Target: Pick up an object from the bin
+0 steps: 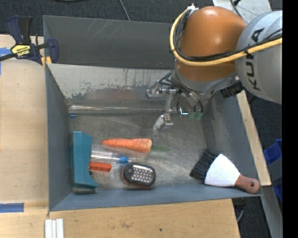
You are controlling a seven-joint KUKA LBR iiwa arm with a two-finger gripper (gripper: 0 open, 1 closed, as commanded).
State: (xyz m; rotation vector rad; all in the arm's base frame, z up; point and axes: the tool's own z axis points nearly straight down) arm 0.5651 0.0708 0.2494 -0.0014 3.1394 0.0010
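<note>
Item: orange carrot (pixel 128 144), bin (pixel 58 133) floor, nearest the gripper (pixel 173 118).
Likely light, stiff, slick; you grip it mid-body. Jaws apart, empty.

A tapered orange plastic carrot (pixel 127 144) lies flat mid-floor in the grey metal bin (pixel 57 148), thin end pointing left. Just in front lie a clear tube with a blue cap (pixel 109 157) and a black oval object with a pale gridded face (pixel 138 175). A teal rectangular block (pixel 82 161) lies along the left wall

Dark speckled floor (pixel 79 1) along the top, with black cables (pixel 121 5) across it, under even light.
</note>
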